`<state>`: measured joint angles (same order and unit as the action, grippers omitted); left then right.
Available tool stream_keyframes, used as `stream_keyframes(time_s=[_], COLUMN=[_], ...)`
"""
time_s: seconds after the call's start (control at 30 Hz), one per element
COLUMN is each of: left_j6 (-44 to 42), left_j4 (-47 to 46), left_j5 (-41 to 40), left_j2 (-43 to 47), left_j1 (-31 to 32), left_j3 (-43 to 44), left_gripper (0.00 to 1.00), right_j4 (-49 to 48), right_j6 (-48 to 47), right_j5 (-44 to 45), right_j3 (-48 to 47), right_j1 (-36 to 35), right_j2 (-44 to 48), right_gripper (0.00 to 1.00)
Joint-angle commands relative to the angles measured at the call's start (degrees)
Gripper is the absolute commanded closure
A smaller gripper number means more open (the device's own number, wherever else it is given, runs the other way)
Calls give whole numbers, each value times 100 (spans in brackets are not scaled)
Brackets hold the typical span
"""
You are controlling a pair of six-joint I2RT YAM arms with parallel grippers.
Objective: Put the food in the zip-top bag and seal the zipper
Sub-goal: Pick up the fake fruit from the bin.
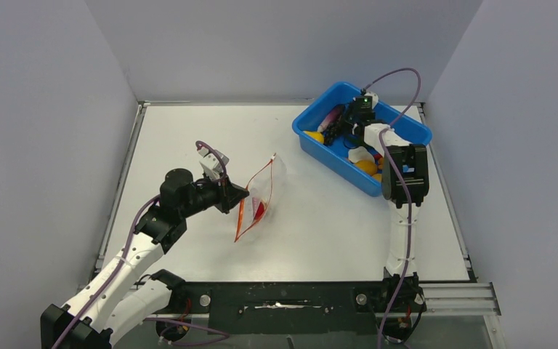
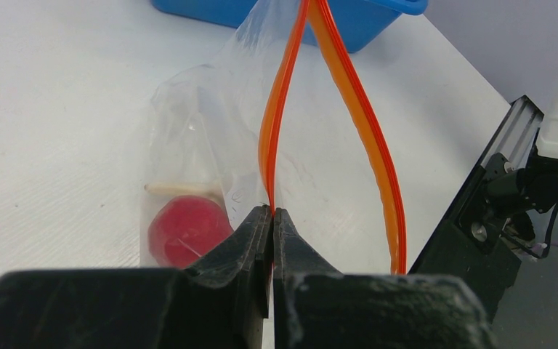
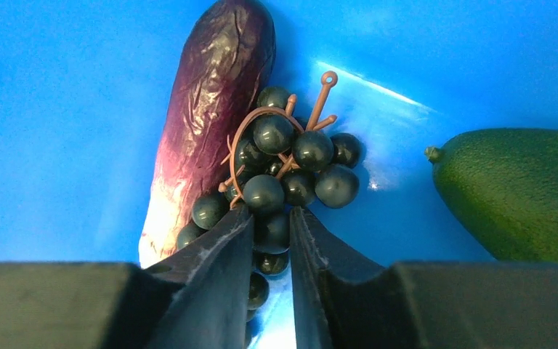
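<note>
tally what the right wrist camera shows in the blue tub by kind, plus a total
Eggplant: 1
Grape bunch: 1
Avocado: 1
Total: 3 in the blue tub, counting only what that view shows.

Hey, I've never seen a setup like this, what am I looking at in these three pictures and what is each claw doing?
These are two robot arms bolted at the near edge of a white table. One picture is taken from above; the other two come from cameras on each wrist.

The left gripper is shut on one side of the orange zipper strip of a clear zip-top bag, holding the mouth open. A red ball already lies inside.

The right gripper reaches into a blue tub of toy food. Its fingers straddle a bunch of dark grapes, beside a purple eggplant and a green avocado. Whether the grip has taken is unclear.
</note>
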<state>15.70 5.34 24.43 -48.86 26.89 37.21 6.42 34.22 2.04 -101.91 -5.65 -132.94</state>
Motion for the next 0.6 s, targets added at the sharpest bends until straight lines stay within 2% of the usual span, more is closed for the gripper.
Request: stream_keyframes(time_s=[0.0,0.57], left_j6=[-151,-191], left_j4=[-191,-156], left_j5=[-67,-228], left_j2=[104,139], left_j1=[-35,-62], left_j3=[67,67], left_gripper=[100,100], right_j4=[-319,-642], right_j6=[-231,-722], right_j5=[50,-38], right_j3=[3,1180], right_j1=[46,142], right_j2=[635,2000], right_gripper=[80,90])
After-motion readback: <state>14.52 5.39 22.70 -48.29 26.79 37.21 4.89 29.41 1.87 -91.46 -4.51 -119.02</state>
